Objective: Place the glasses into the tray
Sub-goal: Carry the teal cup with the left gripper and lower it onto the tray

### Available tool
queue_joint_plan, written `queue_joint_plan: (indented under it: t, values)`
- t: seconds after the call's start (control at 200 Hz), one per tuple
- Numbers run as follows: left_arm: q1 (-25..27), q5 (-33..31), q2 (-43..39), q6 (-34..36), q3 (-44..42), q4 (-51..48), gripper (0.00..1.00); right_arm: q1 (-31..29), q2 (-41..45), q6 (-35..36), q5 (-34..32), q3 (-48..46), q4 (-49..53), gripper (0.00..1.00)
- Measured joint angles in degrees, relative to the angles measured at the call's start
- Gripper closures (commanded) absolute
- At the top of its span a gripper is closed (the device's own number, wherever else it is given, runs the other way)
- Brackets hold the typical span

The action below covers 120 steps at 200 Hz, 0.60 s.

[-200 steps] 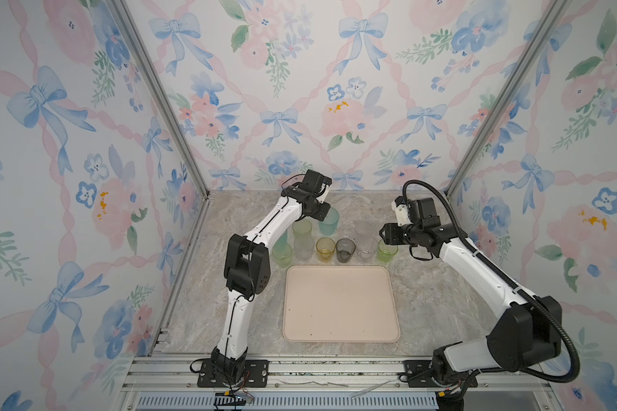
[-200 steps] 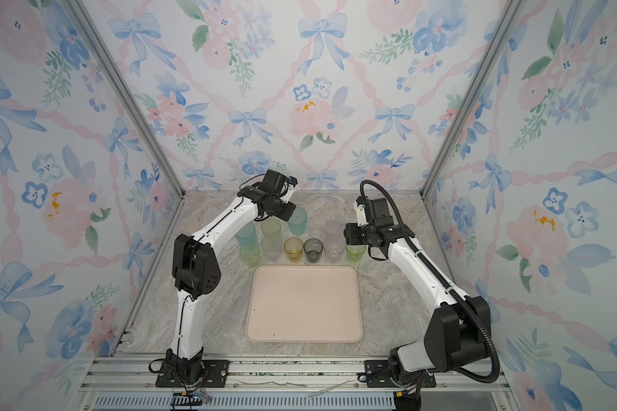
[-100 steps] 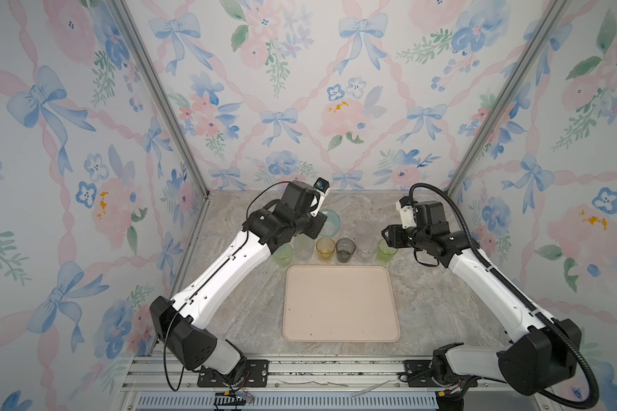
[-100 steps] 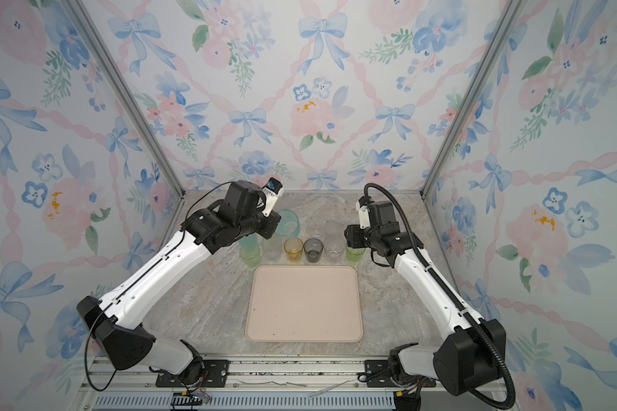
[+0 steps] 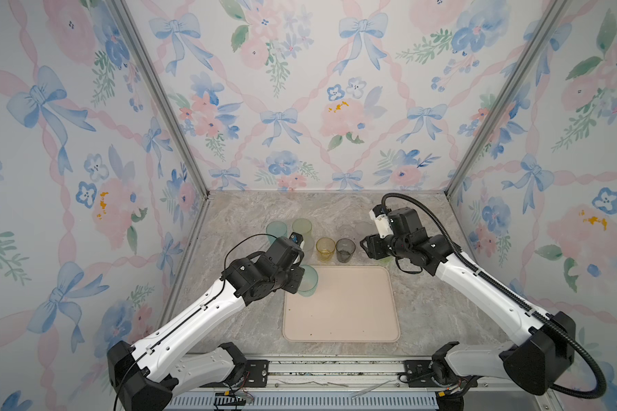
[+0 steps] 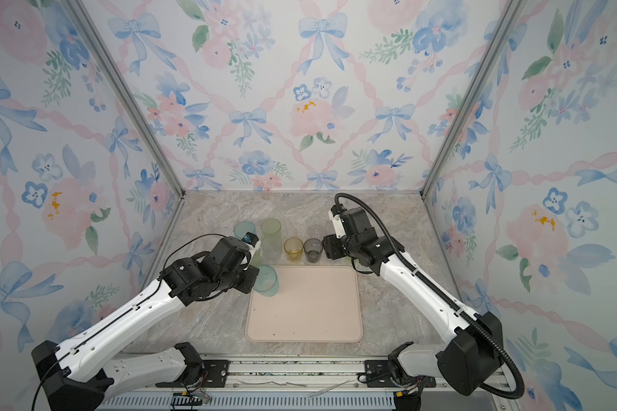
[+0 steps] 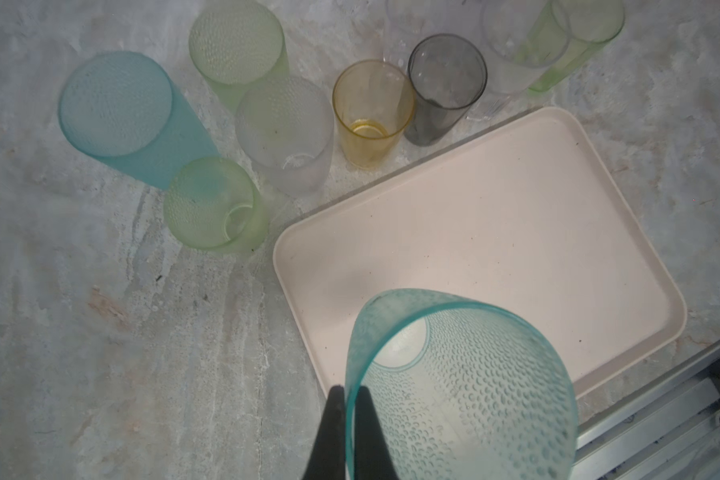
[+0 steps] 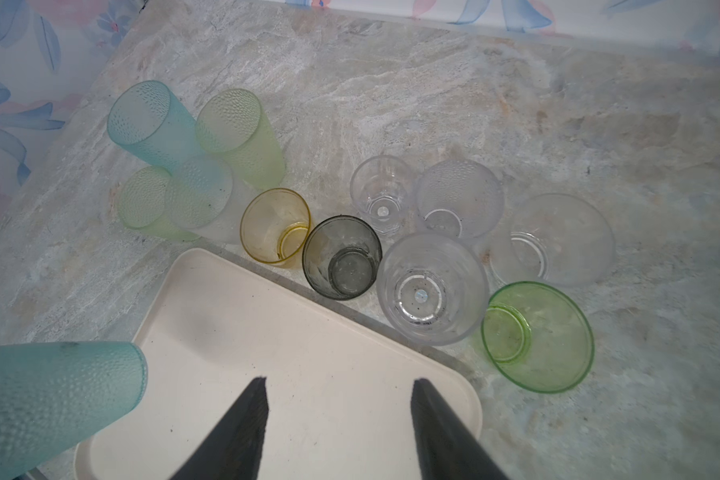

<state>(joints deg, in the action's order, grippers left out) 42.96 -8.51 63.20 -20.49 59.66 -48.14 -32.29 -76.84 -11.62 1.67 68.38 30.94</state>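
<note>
Now the left claw, arm stretched low, pinches 1 teal glass by the rim over the tray corner; the right claw hangs half-open, empty.

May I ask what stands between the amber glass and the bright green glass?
The smoky grey glass and a clear glass, in a row along the tray, as the right wrist view shows.
</note>
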Motion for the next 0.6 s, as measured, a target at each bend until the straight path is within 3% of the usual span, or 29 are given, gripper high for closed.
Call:
queue_joint_plan:
  t: [0.6]
  values:
    - [3.9, 3.4, -2.6, -10.1, -8.1, -1.9, 0.96, -4.9, -5.4, -0.2, -1.1, 2.2, 0.4, 0.41]
